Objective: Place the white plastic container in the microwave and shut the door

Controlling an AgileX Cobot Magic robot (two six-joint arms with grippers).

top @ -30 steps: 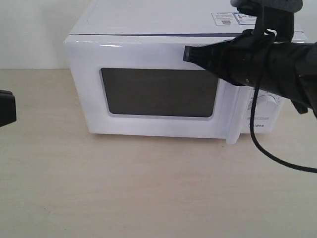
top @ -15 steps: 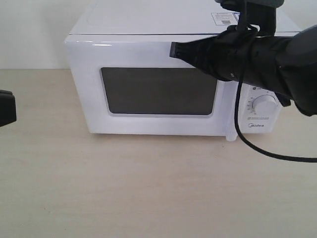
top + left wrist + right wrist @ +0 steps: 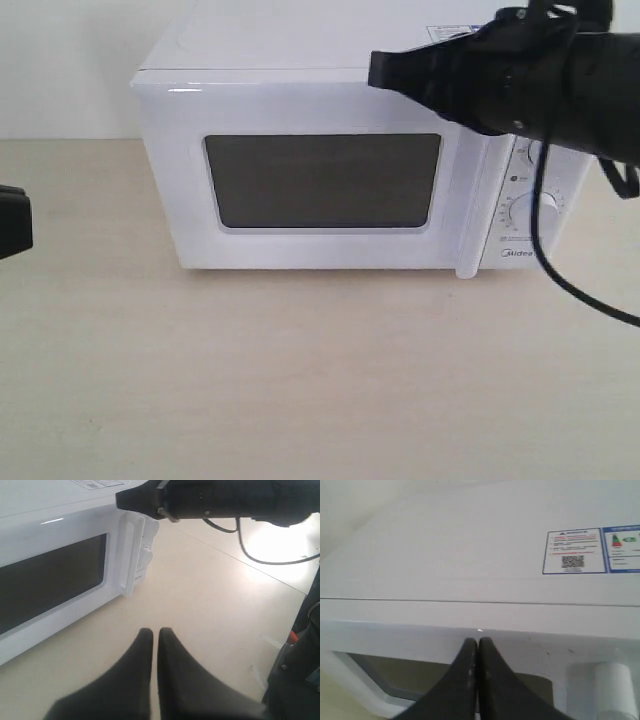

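Checking the exterior view: the right gripper [image 3: 376, 72] is pressed fully together and holds nothing. Its tip is level with the top front edge of the microwave [image 3: 300, 40]. The door [image 3: 320, 108] lies directly below and ahead of that tip and sits flush with the cabinet. Its long axis runs across the front, roughly in line with the gripper's own direction. The vertical handle [image 3: 468, 200] stands back from the tip, under the arm. The left gripper [image 3: 10, 220] sits well apart at the far side, so the right arm is clearly the nearer one.

Left wrist view: the left gripper's fingers [image 3: 142, 650] are together, with only a slit between them, and they are empty. They are low over the table [image 3: 210, 595], with the microwave off ahead and well apart.

Right wrist view: the closed right fingers [image 3: 467, 655] point at the door's upper edge. Whether they touch it cannot be told. The stickers [image 3: 575, 550] lie beyond on the top panel.

The white plastic container appears in no view, and the dark window [image 3: 322, 180] shows nothing inside. Judgement: if the container is inside, only retreat remains.
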